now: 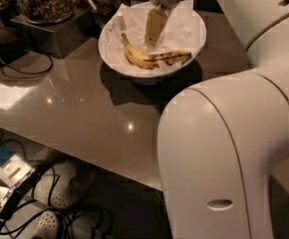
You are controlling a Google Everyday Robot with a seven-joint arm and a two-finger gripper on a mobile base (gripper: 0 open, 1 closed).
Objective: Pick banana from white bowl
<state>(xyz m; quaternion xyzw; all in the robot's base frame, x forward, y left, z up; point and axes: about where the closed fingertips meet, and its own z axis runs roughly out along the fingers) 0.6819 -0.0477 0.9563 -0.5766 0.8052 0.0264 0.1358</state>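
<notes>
The white bowl (102, 48), lined with crumpled white paper, stands at the far middle of the brown table. The banana (145, 59) lies in it, yellow, curved, with dark streaks toward its right end. My gripper (152, 40) hangs from its white wrist down into the bowl, just above and behind the banana's middle. It does not visibly hold anything.
Glass jars of nuts (44, 2) stand on a metal box (50, 34) at the far left, with a dark device and cables (20, 66) beside them. My large white arm link (224, 153) fills the front right. Shoes (67, 188) and cables lie on the floor below the table edge.
</notes>
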